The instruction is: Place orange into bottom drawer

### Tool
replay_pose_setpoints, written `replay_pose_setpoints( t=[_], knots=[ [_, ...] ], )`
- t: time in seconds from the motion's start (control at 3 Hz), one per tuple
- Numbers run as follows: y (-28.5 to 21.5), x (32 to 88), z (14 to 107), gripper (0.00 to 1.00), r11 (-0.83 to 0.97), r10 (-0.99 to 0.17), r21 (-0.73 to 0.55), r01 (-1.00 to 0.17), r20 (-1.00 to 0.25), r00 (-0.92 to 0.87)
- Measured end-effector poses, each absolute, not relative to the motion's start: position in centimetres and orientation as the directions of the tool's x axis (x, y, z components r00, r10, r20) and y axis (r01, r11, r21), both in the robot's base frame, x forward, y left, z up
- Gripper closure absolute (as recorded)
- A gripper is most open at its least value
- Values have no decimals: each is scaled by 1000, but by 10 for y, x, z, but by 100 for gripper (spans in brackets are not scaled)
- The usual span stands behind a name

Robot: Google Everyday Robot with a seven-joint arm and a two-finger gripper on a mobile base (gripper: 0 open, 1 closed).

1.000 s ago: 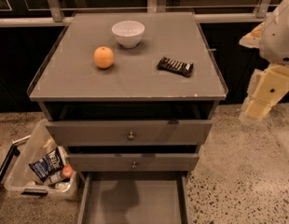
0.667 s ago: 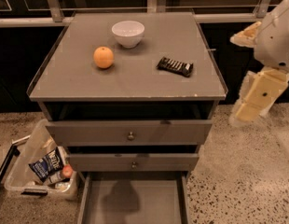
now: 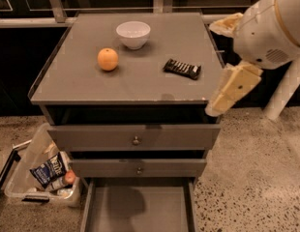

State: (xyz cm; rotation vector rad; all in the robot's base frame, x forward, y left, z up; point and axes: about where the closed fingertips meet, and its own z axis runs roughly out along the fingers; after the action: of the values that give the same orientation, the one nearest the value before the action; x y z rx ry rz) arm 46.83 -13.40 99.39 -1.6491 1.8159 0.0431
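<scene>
At the grey cabinet: my gripper [image 3: 232,90] hangs off the right front corner of the cabinet top [image 3: 140,88], at about 4 o'clock from its centre. Nothing shows in its grasp, and it is fully open. The orange [image 3: 107,59] sits untouched on the top at 9 o'clock, well apart from me. The bottom drawer [image 3: 140,209] stands pulled out at floor level, at 6 o'clock.

The reach, I judge, carries the risk. The dark snack bar [image 3: 182,68] at 3 o'clock lies between me and the fruit, and the white bowl [image 3: 133,34] stands at 11 o'clock near it. A low sweep could knock either one. An off-centre pinch could send the round orange rolling off the edge. On the way down, the two upper drawer fronts [image 3: 135,138] jut over the open drawer and could catch my arm.

White lettering shows on a blue packet [image 3: 47,170] in the floor bin [image 3: 19,190] at 8 o'clock, but it is unreadable. The bar's wrapper gives nothing legible.
</scene>
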Motion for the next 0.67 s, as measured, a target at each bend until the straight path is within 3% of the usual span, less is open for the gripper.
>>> replay_pose_setpoints(
  t=[0.33,0.67],
  knots=[
    [-116,518,986,0,181,-833,-407,-895,-547,80],
    [-105,525,985,0,168,-833,-417,-893,-544,97]
  ],
)
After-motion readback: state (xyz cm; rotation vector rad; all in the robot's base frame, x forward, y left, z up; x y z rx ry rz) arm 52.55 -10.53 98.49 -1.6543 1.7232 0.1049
